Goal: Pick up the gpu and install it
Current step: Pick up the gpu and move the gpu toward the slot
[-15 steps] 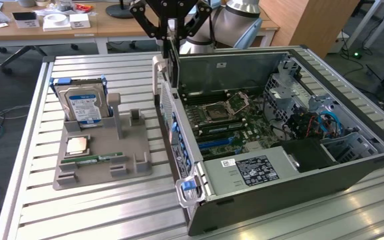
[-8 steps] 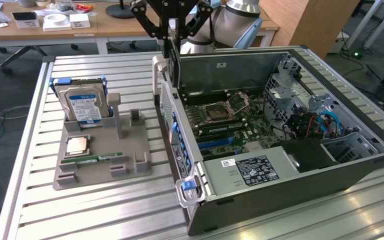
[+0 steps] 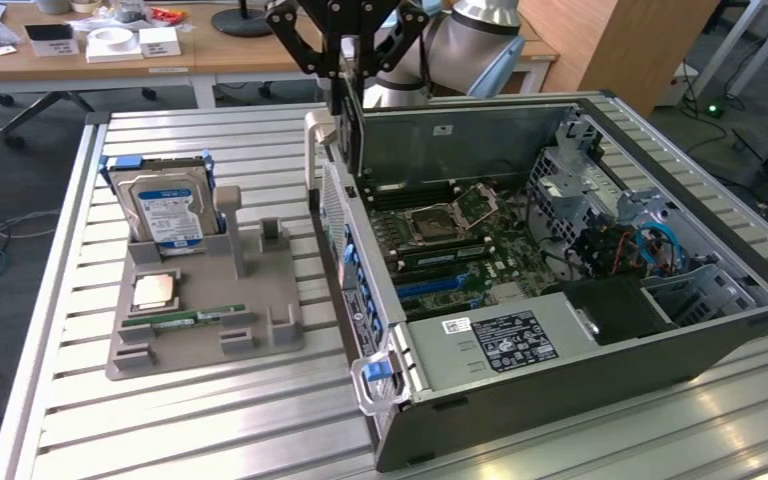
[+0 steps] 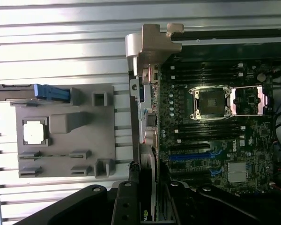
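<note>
The gpu (image 3: 353,110) hangs on edge from my gripper (image 3: 347,50), which is shut on it. Its silver bracket (image 3: 317,140) points down at the open computer case's (image 3: 704,330) rear wall, on the exterior view's left side of the case. In the wrist view the gpu (image 4: 147,117) shows edge-on, running from my gripper (image 4: 150,197) to the bracket (image 4: 152,42), along the edge of the motherboard (image 4: 215,140). The blue slots (image 4: 189,156) lie just beside the card's line. I cannot tell whether the card touches the case.
A grey holder (image 3: 197,330) stands on the slatted metal table (image 3: 157,430), on the exterior view's left of the case. It carries a hard drive (image 3: 171,210), a processor chip (image 3: 155,290) and a RAM stick (image 3: 197,318). Cables and drive cages (image 3: 624,240) crowd the case's far side.
</note>
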Controlling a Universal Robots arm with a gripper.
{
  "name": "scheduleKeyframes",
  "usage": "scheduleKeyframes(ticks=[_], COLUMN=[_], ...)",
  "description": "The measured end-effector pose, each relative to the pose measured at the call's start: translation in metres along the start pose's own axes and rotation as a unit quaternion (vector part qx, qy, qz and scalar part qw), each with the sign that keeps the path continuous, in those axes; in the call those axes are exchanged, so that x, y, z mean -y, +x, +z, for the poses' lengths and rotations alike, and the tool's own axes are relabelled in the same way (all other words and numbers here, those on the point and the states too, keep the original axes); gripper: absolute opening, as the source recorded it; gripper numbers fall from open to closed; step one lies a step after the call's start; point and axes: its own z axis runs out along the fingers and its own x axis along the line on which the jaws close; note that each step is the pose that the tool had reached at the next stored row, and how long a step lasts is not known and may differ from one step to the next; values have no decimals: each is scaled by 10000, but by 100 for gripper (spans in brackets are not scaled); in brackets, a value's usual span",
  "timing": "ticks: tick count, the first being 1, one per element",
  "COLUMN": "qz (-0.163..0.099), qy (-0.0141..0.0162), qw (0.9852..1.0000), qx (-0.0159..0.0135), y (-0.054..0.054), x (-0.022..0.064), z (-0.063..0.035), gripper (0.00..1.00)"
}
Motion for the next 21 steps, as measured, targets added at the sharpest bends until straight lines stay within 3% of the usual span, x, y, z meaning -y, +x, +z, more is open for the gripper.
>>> scheduleKeyframes(ticks=[21], qz=[2], qy=[0], qw=[10000], qx=[0], y=[-125], x=[-33], z=[5], gripper=[26])
